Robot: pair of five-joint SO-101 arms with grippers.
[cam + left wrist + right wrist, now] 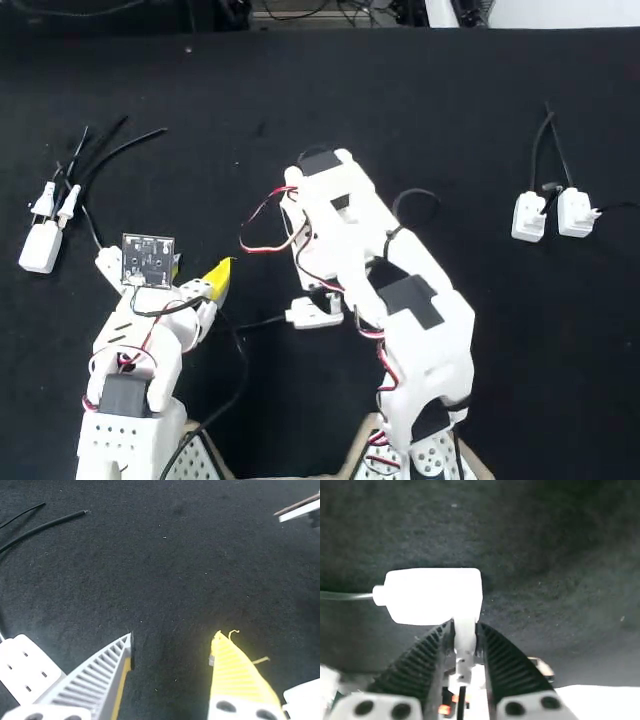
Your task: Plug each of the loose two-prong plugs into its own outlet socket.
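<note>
Alignment matters: right gripper (465,630) fingers pinch the white plastic two-prong plug (432,597), apparently off-centre; carry it level. Left gripper (173,634) fingers spread.

The table (200,555) wears a matt, slightly fuzzy black cloth, perhaps felt, while the plug (432,596) looks like smooth glossy white plastic and the fingers (417,667) of the right gripper (464,626) ribbed black plastic.

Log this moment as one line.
left gripper: open, empty | right gripper: shut on plug | outlet: near left gripper
</note>
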